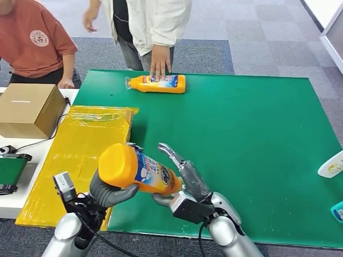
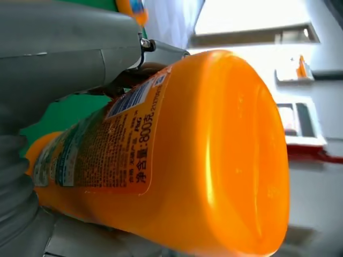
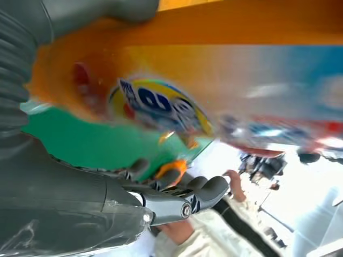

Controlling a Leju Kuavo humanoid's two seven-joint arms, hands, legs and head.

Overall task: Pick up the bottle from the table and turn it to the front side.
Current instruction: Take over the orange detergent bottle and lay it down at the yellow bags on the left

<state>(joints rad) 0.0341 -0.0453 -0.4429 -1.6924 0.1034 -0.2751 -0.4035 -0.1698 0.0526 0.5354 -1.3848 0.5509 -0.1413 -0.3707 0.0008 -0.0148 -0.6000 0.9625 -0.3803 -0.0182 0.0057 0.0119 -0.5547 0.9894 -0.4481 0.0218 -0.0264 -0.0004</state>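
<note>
My left hand [image 1: 106, 193] grips the orange bottle [image 1: 137, 170] at its flat base, low centre of frame. It lies sideways, blue-white label showing. My right hand [image 1: 184, 184] cups its neck end.

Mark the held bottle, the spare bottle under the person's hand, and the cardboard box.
held bottle [image 1: 137, 172], head view, on its label.
spare bottle [image 1: 159, 83], head view, mid-body, lying on the mat.
cardboard box [image 1: 28, 104], head view, on its top face.

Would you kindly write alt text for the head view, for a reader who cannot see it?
Both robot hands hold an orange bottle on its side above a green mat: the left hand at its base, the right hand at its neck end. Beyond, a person's hand touches a second orange bottle.
</note>
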